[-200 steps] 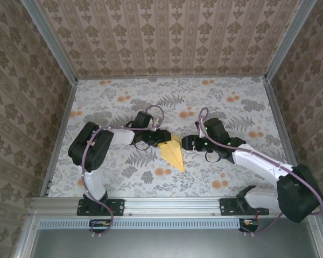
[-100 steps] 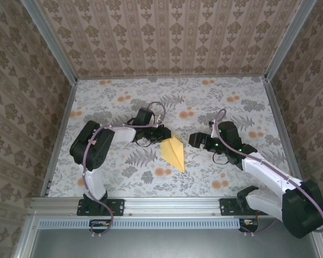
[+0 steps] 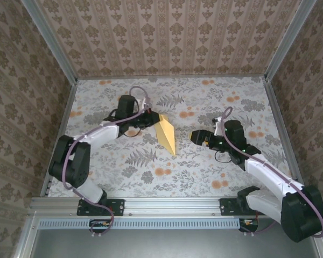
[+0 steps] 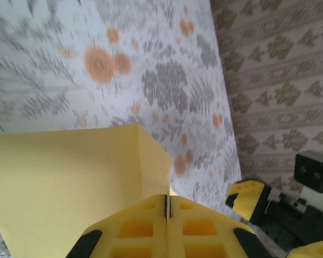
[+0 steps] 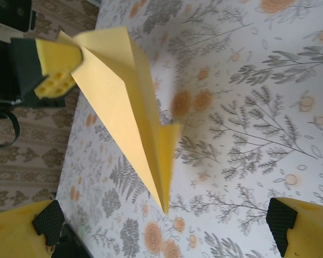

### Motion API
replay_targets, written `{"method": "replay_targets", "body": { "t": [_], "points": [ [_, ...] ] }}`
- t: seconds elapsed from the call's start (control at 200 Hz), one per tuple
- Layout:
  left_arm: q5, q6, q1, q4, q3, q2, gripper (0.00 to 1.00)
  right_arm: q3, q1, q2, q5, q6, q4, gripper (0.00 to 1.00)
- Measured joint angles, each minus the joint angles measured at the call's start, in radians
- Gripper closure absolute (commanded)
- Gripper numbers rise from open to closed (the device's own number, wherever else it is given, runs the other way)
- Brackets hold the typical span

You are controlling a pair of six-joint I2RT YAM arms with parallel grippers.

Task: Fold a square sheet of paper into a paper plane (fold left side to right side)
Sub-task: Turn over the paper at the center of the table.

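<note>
The paper plane (image 3: 167, 135) is a narrow yellow-orange pointed wedge near the middle of the table. My left gripper (image 3: 151, 119) is shut on its wide back end. In the left wrist view the yellow fingers (image 4: 134, 228) meet with a thin paper edge pinched between them, and the folded sheet (image 4: 70, 177) spreads to the left. The right wrist view shows the plane (image 5: 124, 107) raised at the held end, its point slanting down toward the table. My right gripper (image 3: 196, 136) stands open just right of the plane, apart from it, with nothing between its jaws (image 5: 164, 223).
The table carries a floral cloth (image 3: 215, 102) with orange flower prints. Patterned walls (image 3: 172, 37) close in the back and both sides, with metal rails (image 3: 59, 134) along the table's edges. Both arm bases sit at the near edge.
My left gripper has shut on the plane's wide end and drawn it back and to the left, raising that end. My right gripper has opened and pulled away to the right.
</note>
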Motion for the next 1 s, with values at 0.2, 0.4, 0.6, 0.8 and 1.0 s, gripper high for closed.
{"method": "replay_targets", "body": {
  "t": [0.2,0.4,0.6,0.8,1.0],
  "points": [
    [-0.006,0.0,0.084,-0.008,0.013,-0.111,1.0,0.015,0.0,0.035,-0.098,0.025,0.066,0.0],
    [0.01,-0.014,0.097,0.017,0.053,-0.171,1.0,0.016,0.024,0.109,-0.203,0.1,0.214,0.0],
    [0.052,-0.056,0.097,0.075,0.055,-0.203,1.0,0.033,0.06,0.203,-0.286,0.188,0.404,0.0],
    [0.097,-0.107,0.097,0.123,0.055,-0.206,1.0,0.102,0.114,0.324,-0.333,0.269,0.55,0.0],
    [0.124,-0.151,0.089,0.167,0.055,-0.206,1.0,0.195,0.154,0.409,-0.363,0.33,0.661,0.06]
  ]
}}
